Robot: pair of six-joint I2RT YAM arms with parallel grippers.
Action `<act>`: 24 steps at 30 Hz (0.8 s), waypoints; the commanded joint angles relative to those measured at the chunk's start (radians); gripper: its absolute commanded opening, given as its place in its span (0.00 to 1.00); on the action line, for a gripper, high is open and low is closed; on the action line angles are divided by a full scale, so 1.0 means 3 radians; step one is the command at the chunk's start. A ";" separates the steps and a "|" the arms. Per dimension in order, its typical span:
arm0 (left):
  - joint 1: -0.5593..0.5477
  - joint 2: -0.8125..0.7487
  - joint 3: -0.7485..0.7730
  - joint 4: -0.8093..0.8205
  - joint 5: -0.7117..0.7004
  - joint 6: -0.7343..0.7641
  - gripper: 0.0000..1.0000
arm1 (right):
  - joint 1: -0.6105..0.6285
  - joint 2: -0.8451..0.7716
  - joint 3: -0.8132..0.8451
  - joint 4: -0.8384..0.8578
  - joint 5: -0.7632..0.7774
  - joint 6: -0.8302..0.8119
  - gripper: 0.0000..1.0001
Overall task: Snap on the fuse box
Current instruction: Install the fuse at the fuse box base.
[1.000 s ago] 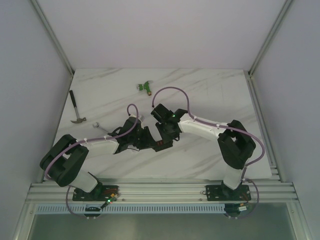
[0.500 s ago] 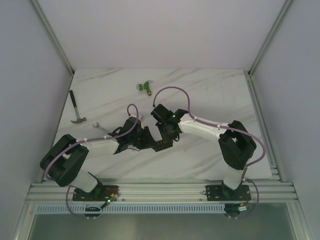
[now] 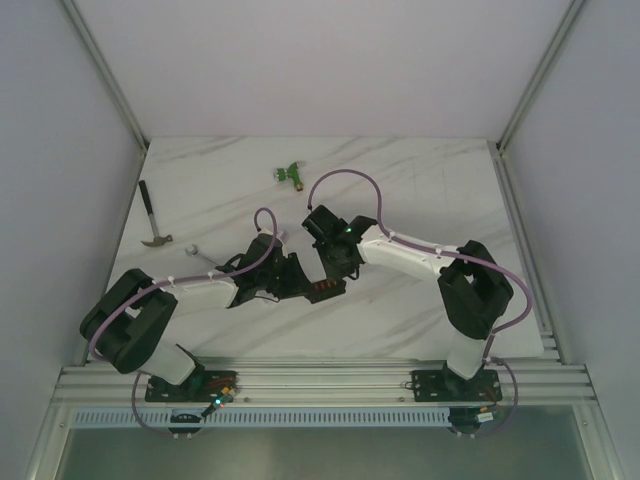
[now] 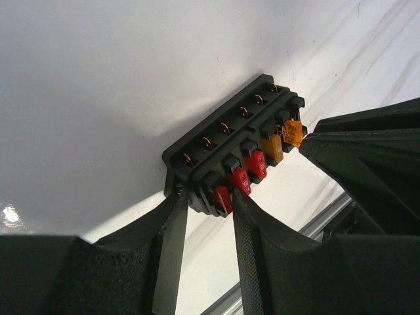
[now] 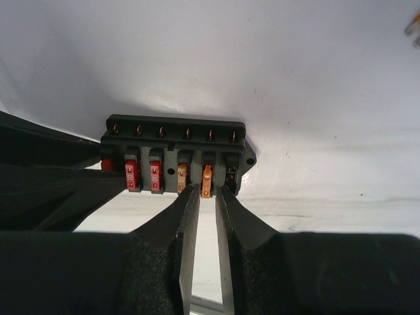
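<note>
The fuse box (image 5: 174,141) is a small black rectangular block lying flat on the white marble-patterned table (image 3: 420,180), in the near middle part of it. Its top face is uncovered. Along one long side runs a row of six small metal terminals. Along the other long side runs a row of blade fuses standing in their slots: three red ones toward one end, then an amber one and an orange one. The slot at the far end looks dark. A small mounting ear juts from that end.
</note>
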 commanded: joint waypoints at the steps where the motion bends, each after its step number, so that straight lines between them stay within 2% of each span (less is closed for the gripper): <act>1: -0.0011 0.0009 0.0051 -0.0124 -0.0031 0.0030 0.43 | -0.0014 0.0011 0.0088 -0.0037 0.0065 0.0030 0.22; 16: -0.0011 0.0029 0.0075 -0.0139 -0.0013 0.0043 0.43 | -0.0035 0.0150 0.0061 -0.0035 -0.0096 0.0033 0.18; 24: -0.0010 0.0040 0.0088 -0.0148 0.0001 0.0045 0.43 | -0.0077 0.0222 -0.0021 -0.0122 -0.0208 0.0040 0.01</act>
